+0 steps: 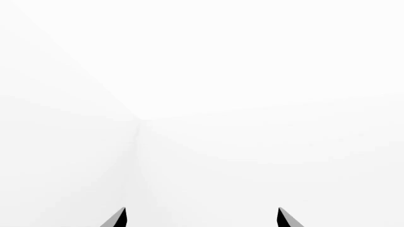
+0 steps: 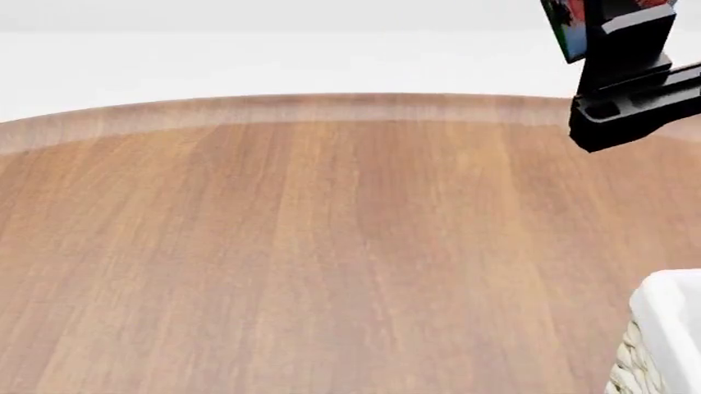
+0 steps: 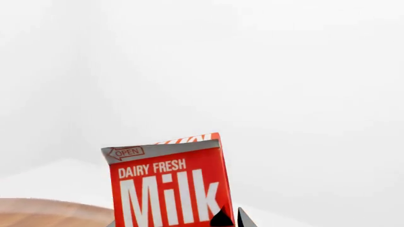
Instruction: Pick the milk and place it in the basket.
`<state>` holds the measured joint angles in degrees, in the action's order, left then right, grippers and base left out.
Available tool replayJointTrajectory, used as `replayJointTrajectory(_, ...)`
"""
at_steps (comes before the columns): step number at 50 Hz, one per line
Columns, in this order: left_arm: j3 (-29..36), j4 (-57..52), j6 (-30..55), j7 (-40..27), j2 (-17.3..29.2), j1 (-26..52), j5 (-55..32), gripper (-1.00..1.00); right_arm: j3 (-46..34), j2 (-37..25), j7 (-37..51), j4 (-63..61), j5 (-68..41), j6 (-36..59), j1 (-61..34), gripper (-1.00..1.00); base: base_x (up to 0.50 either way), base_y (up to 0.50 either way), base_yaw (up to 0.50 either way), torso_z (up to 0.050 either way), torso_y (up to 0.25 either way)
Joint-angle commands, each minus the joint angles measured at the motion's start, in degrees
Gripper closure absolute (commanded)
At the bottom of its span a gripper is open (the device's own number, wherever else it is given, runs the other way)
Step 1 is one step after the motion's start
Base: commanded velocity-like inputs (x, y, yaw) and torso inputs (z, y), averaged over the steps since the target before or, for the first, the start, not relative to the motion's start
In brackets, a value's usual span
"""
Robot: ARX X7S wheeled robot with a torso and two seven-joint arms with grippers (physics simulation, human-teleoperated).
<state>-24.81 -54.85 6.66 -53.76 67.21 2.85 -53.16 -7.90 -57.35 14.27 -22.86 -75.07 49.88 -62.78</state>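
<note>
Upper right of the head view: the right end effector (image 2: 613, 49) is clamped on the milk (image 3: 169, 184), lifted clear of the wooden worktop (image 2: 307, 246), apparently for carrying to the basket (image 2: 666, 328) at lower right. The left end effector (image 1: 202, 218) points at blank white, fingers apart, holding nothing.

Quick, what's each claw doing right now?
Left gripper: open, holding nothing.
Right gripper: closed on the milk, lifted above the table.
</note>
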Motion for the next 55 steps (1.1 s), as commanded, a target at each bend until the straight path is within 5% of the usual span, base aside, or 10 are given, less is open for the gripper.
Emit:
replayJointTrajectory(1,-1.0,0.3,-0.6,1.3,-1.3,0.1,1.0,-1.0,11.7,-6.6,4.2,-2.7,-3.9,1.8,4.8,1.0,0.0,0.0,0.0,0.0,0.0)
replayJointTrajectory(14,-0.8,0.4,-0.6,1.5,-1.5,0.1,1.4,-1.0,25.5,-12.0,6.7,-4.1,-6.2,2.7,16.6,1.0,0.0,0.0,0.0,0.001,0.002)
replayJointTrajectory(30,-1.0,0.1,-0.4,1.5,-1.6,0.0,1.3,-1.0,40.7,-10.7,5.9,-3.3,-3.3,7.7,27.8,1.0,0.0,0.0,0.0,0.001,0.001)
replayJointTrajectory(55,-0.1,0.1,-0.3,1.0,-1.1,1.1,1.1,-1.0,25.5,-12.8,3.0,9.2,2.0,5.3,21.5,1.0,0.0,0.0,0.0,0.0,0.001)
